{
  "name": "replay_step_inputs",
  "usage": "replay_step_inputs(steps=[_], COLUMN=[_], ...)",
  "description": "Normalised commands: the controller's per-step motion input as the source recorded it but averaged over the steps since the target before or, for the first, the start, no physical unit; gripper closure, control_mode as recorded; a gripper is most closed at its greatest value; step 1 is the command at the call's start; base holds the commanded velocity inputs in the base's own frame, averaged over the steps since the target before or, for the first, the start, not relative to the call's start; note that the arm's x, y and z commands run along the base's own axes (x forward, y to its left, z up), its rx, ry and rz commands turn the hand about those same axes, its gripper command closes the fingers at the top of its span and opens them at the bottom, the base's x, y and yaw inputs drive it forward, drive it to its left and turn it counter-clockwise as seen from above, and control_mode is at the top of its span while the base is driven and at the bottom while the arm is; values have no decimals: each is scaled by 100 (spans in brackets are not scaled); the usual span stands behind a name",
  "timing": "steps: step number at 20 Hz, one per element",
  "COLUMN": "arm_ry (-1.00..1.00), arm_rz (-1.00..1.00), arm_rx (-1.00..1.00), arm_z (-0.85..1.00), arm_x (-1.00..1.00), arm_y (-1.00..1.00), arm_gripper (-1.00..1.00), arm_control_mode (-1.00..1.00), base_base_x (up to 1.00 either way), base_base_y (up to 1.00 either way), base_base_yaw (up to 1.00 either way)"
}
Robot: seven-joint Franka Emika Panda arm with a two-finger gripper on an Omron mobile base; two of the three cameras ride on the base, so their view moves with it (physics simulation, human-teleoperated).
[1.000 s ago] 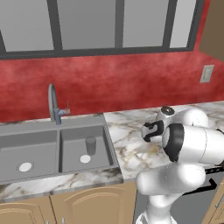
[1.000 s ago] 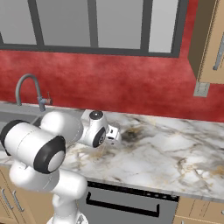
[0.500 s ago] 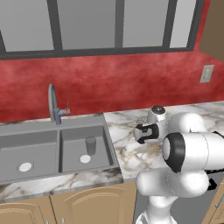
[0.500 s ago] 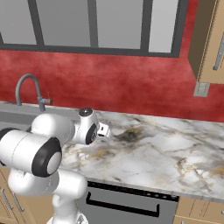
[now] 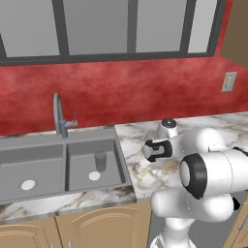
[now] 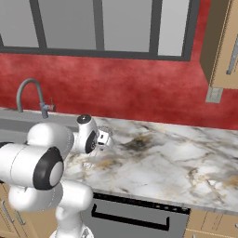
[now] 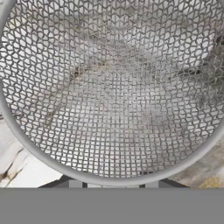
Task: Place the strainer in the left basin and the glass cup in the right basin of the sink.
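The silver mesh strainer (image 7: 112, 87) spreads across the hand view, its rim lying just above my gripper (image 7: 112, 183), which is shut on that rim. From the base cameras, the gripper (image 5: 154, 150) holds the strainer (image 6: 106, 133) above the marble counter, just right of the sink (image 5: 121, 160). The glass cup (image 5: 100, 161) stands upright in the right basin (image 5: 80, 150), beside its pale drain. Nothing lies in the left basin (image 5: 34, 160) but its drain.
The curved grey faucet (image 5: 59, 114) rises at the sink's back edge. The marble counter (image 6: 167, 162) stretches away to the right. A wall outlet (image 5: 228, 81) sits on the red backsplash. A wooden wall cabinet (image 6: 223, 42) hangs at the upper right.
The hand has swung left across the counter toward the sink, carrying the strainer with it. The glass cup has stayed in the right basin.
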Motion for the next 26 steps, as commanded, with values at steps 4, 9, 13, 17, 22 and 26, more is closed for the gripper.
replay_step_inputs(steps=[4, 9, 13, 17, 22, 26], arm_ry=[0, -1, 0, 0, 0, 0], arm_rz=[2, 2, 0, 0, 0, 0], arm_rx=[0, 0, 0, 0, 0, 0], arm_z=[8, 25, 48, 54, 51, 39], arm_x=[-26, -25, 0, 4, 19, 26], arm_y=[-1, -16, -8, 0, 0, 0], arm_gripper=[100, 100, 100, 100, 100, 100], arm_control_mode=[-100, -100, -100, -100, -100, -100], base_base_x=[0, 0, 0, 0, 0, 0], base_base_y=[0, 0, 0, 0, 0, 0], base_base_yaw=[0, 0, 0, 0, 0, 0])
